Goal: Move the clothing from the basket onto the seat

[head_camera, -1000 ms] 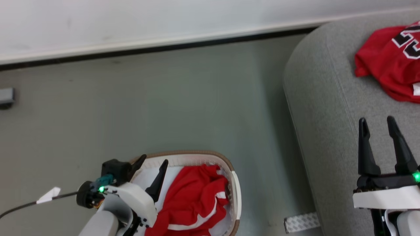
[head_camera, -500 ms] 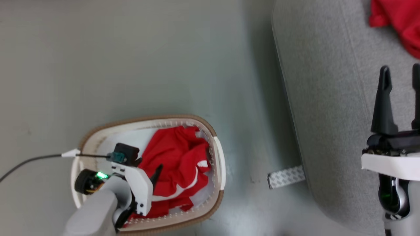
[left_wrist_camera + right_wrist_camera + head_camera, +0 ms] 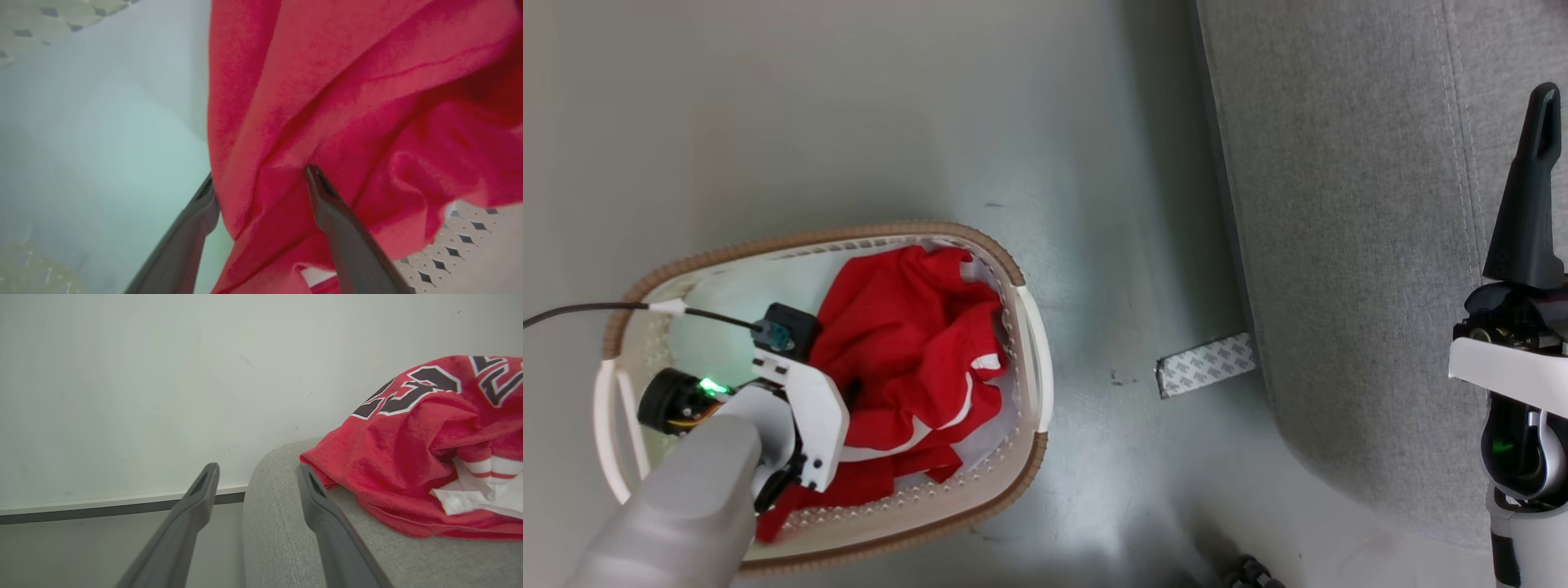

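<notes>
**Left hand (image 3: 260,175) in the basket (image 3: 800,238), right hand (image 3: 257,467) over the sofa (image 3: 1339,245)**

The left hand is open, its fingers (image 3: 339,228) spread either side of a fold of the red garment (image 3: 907,327) lying in the basket on the floor (image 3: 849,122). The right hand hangs open and empty above the sofa's edge, near a red numbered jersey (image 3: 408,457) lying on it.

Basket (image 3: 1036,359), lower left: smooth cream plastic, perforated walls, with a brown ribbed rim.
Clothing (image 3: 907,343) inside it: soft matt red cloth, creased.
Seat (image 3: 1339,204), right: light grey woven fabric, matt, with stitched seams.
Floor (image 3: 849,106): smooth, faintly glossy.
Left gripper fingers (image 3: 339,228): dark, smooth, semi-matt.
</notes>
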